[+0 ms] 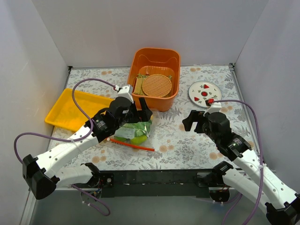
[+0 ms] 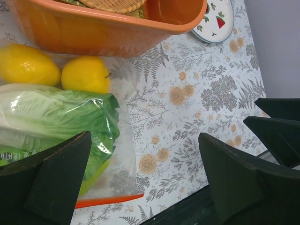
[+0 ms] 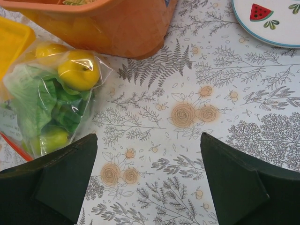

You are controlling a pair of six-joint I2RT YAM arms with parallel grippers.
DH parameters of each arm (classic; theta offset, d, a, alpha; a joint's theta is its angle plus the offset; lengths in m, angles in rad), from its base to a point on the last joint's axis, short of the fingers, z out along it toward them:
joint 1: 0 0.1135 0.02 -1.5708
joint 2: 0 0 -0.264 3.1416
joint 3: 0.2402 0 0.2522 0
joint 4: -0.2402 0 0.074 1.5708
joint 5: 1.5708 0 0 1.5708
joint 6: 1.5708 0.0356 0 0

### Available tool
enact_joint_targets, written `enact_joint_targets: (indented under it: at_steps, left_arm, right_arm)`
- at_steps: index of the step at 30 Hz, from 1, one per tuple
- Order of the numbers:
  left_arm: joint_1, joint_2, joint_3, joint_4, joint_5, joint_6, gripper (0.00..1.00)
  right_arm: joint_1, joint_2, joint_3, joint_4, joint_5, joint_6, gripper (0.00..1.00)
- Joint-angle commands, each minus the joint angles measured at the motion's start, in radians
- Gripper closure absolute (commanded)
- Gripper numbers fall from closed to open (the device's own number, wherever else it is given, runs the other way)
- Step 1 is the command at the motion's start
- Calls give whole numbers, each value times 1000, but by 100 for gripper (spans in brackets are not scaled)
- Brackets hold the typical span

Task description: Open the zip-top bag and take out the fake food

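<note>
Your left hand (image 1: pixel 138 114) hangs high over the bag (image 1: pixel 133 131), jaws spread wide and gripping nothing. In its wrist view one finger (image 2: pixel 56 183) sits over the bag and the other over bare table (image 1: pixel 178 140). Your right hand (image 1: pixel 193 121) is also wide open and empty, over the floral table, well to the right of the bag.

The bag lies flat near the middle of the table, its orange zip strip (image 1: pixel 131 144) along the near edge. You cannot tell whether the strip is sealed. All the food is inside: cabbage (image 2: pixel 51 117), a lemon, a yellow apple and a lime (image 3: pixel 51 138).

Just behind the bag stands an orange tub (image 1: pixel 154 101) holding a woven disc (image 1: pixel 156 85). A yellow tray (image 1: pixel 70 110) lies to the left and a plate (image 1: pixel 205 92) to the far right.
</note>
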Motion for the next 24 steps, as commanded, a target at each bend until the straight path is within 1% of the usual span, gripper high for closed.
enact_joint_targets:
  at_steps: [1, 4, 8, 13, 16, 18, 19, 20, 24]
  left_arm:
    - [0, -53, 9, -21, 20, 10, 2]
    - [-1, -60, -2, -29, 37, 21, 2]
    - [-1, -76, -38, -26, 71, 5, 2]
    - [-1, -117, -103, -14, 94, -34, 2]
    - [-1, -137, -131, -15, 91, -56, 2]
    - [-1, -149, -158, -18, 83, -88, 2]
    - [-1, -163, -169, -20, 77, -100, 2]
    - [-1, -168, -192, -21, 71, -126, 2]
    - [-1, -177, -233, -55, 43, -188, 2]
  right_arm:
    - [6, -2, -18, 42, -16, -22, 3]
    - [6, 5, -35, 63, -67, -25, 5]
    - [12, 31, -90, 103, -152, 20, 7]
    - [68, 68, -144, 173, -171, 80, 11]
    - [139, 102, -173, 236, -167, 134, 13]
    - [208, 128, -198, 276, -150, 181, 15]
    - [234, 160, -205, 333, -142, 194, 15]
    - [280, 183, -210, 347, -128, 208, 15]
    - [357, 298, -209, 502, -137, 249, 19]
